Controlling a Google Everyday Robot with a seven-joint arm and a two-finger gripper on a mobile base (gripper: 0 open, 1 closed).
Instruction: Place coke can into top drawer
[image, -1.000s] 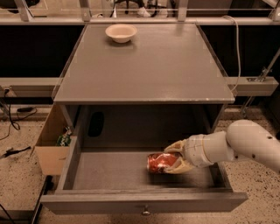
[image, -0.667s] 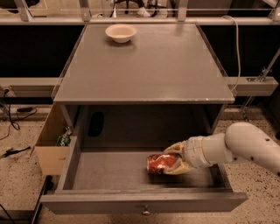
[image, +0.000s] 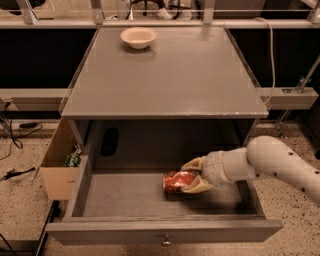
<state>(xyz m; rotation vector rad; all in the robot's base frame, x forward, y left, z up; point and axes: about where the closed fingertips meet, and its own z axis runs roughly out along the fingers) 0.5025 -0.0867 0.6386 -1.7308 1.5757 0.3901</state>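
The top drawer (image: 125, 200) of the grey cabinet is pulled wide open toward me, its small round knob (image: 165, 243) centred on the front panel. The red-orange coke can (image: 176, 181) lies on its side on the drawer floor, right of centre. My gripper (image: 192, 176) reaches in from the right, down inside the drawer, with its cream fingers on either side of the can's right end. The white arm (image: 272, 162) crosses over the drawer's right wall.
A cream bowl (image: 138, 37) stands at the back left of the cabinet top (image: 170, 75). A brown cardboard box (image: 59, 165) with a green packet in it sits on the floor left of the drawer. Cables lie on the floor at the left.
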